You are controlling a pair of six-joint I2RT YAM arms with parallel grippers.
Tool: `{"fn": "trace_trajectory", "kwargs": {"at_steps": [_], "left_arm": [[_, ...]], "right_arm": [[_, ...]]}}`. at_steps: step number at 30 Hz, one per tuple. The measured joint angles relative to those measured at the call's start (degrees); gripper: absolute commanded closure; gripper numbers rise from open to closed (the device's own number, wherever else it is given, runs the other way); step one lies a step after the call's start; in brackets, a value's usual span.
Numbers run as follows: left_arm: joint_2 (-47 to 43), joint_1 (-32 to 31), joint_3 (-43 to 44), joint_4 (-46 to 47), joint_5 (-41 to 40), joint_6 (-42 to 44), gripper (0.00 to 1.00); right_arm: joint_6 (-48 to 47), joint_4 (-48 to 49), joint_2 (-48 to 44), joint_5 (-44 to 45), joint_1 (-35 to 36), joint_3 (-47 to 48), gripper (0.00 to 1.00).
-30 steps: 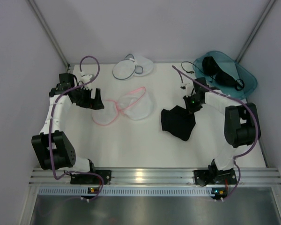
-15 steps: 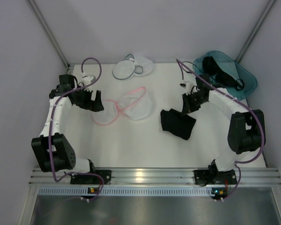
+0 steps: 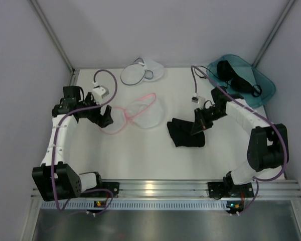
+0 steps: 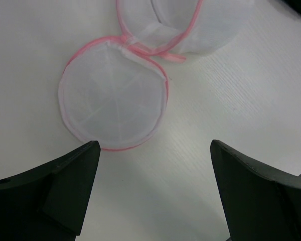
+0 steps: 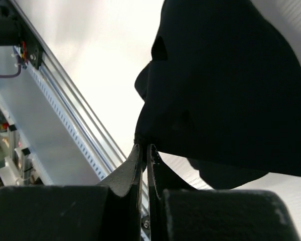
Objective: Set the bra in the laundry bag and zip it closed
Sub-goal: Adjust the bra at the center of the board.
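Your right fingers [image 5: 125, 175], pinched shut on the black bra [image 3: 184, 134], have dragged it left across the table [image 3: 140, 155]. Your left fingers [image 4: 65, 186], wide open and empty, are above the pink-rimmed bag [image 3: 140, 113]. The grey-rimmed laundry bag [image 3: 140, 74] lies well apart, unfilled.

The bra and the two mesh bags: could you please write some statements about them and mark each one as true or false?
1. The right gripper is shut on an edge of the bra. True.
2. The bra lies inside the grey-rimmed laundry bag. False: it is on the table, apart from both bags.
3. The left gripper is open, next to the pink-rimmed bag. True.
4. The teal bin is empty. False: dark items lie in it.
5. The laundry bag lies nearer to the arm bases than the pink-rimmed bag. False: it lies farther back, by the rear wall.
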Motion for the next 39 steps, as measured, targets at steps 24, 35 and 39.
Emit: {"fn": "trace_trajectory", "kwargs": {"at_steps": [24, 35, 39], "left_arm": [[2.1, -57.3, -27.2, 53.6, -10.6, 31.9, 0.02], [21.6, -60.7, -28.0, 79.9, -8.6, 45.4, 0.02], [27.8, -62.2, -27.6, 86.9, -8.5, 48.7, 0.02]], "right_arm": [[-0.5, -0.9, 10.0, 0.5, 0.0, -2.8, 1.0], [-1.2, -0.7, 11.1, 0.9, 0.0, -3.0, 1.0], [-1.7, -0.7, 12.3, 0.8, 0.0, -3.0, 1.0]]}}
